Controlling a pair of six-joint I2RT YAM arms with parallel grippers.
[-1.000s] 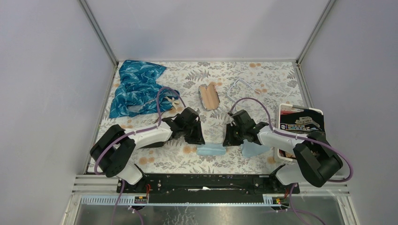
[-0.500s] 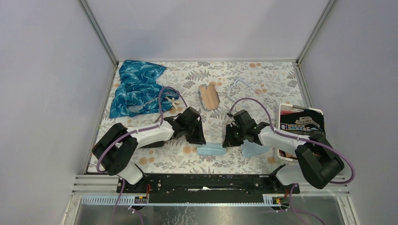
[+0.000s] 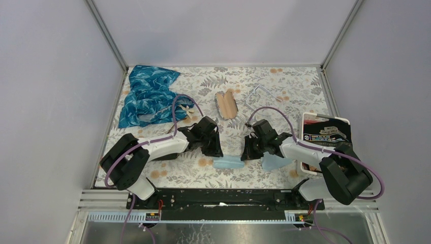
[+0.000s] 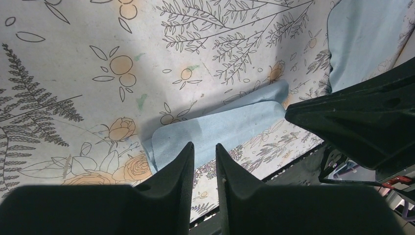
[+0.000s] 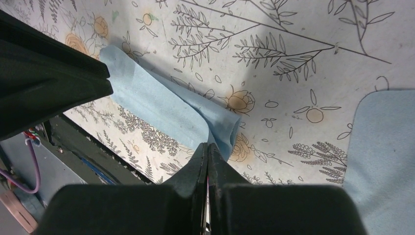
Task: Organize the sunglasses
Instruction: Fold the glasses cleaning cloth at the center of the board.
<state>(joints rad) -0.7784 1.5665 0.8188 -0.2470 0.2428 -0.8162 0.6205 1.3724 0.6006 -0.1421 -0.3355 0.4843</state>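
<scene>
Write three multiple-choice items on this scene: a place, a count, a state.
1. The sunglasses lie:
A. hanging off the near edge
B. mid-table, past both arms
C. at the far left corner

2. How many light blue cloths are on the table?
A. one
B. two
C. four

3. The right gripper is:
A. shut
B. wide open
C. out of view

Key:
1. B, the top view shows them at mid-table.
2. B, there is a folded cloth and a flat cloth.
3. A, its fingers meet at the folded cloth's edge.
</scene>
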